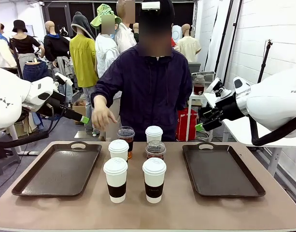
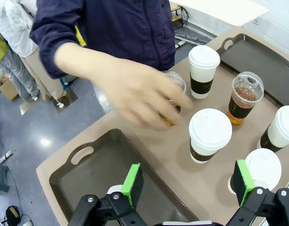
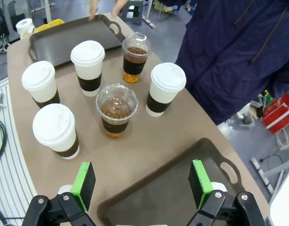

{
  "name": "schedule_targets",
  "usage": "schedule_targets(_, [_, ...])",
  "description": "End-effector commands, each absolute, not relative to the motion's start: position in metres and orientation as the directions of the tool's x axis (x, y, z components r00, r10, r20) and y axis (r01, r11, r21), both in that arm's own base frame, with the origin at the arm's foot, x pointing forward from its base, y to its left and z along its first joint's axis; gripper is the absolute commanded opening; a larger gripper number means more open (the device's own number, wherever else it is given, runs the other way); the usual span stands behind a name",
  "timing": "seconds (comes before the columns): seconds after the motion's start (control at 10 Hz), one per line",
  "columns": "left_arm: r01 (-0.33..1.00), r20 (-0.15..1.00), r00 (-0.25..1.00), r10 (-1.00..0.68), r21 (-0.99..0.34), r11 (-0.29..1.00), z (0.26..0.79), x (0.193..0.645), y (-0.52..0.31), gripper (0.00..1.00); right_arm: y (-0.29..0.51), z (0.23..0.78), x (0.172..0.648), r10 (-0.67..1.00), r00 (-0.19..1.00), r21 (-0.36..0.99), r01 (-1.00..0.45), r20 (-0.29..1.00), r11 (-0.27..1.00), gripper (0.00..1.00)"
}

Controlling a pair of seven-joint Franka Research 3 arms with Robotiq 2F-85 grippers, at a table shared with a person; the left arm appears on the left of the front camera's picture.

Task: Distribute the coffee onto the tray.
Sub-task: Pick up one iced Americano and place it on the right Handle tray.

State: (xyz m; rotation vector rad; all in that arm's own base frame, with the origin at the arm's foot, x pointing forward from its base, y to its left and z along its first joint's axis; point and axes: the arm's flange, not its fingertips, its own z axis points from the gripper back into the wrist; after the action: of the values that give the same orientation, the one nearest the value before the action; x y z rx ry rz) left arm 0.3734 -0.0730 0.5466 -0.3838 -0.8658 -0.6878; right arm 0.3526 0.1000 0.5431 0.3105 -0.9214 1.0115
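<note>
- Table [image 1: 148, 215]: brown top, and it carries everything below.
- Person [image 1: 152, 87]: stands at the far side in a dark navy jacket. One hand [image 1: 103, 116] hangs out over the far left of the cup group. It is blurred in the left wrist view, so I can't tell whether it touches a cup.
- Left tray [image 1: 56, 169] and right tray [image 1: 220, 171]: dark, with handles, lying flat at either side of the cups.
- Left end effector [image 2: 187, 182]: fingers spread wide, holding nothing, up in the air over the near edge of the left tray.
- Right end effector [image 3: 142, 183]: fingers spread wide, holding nothing, raised over the right tray.
- White paper cups [image 1: 116, 180]: four of them, lidded with brown sleeves, upright on the bare table between the trays.
- Clear cups [image 1: 156, 151]: two, dome-lidded with an amber drink, in the same cluster and on the table, not on a tray.
</note>
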Motion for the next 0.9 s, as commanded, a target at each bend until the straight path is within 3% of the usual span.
schedule_targets(0.0, [0.691,0.800,0.456,-0.390,-0.041,0.722,0.547,0.373,-0.072,1.00,0.095,0.546,0.365,0.589,0.192,-0.168,-0.850,0.785,0.500,1.00])
schedule_targets(0.3, [0.691,0.800,0.456,-0.390,-0.041,0.722,0.547,0.373,-0.072,1.00,0.080,0.535,0.402,0.547,0.081,-0.159,-0.912,0.833,0.378,1.00])
schedule_targets(0.8, [0.691,0.800,0.456,-0.390,-0.041,0.722,0.547,0.373,-0.072,1.00,0.073,0.468,0.439,0.499,-0.046,-0.164,-0.967,0.866,0.195,1.00])
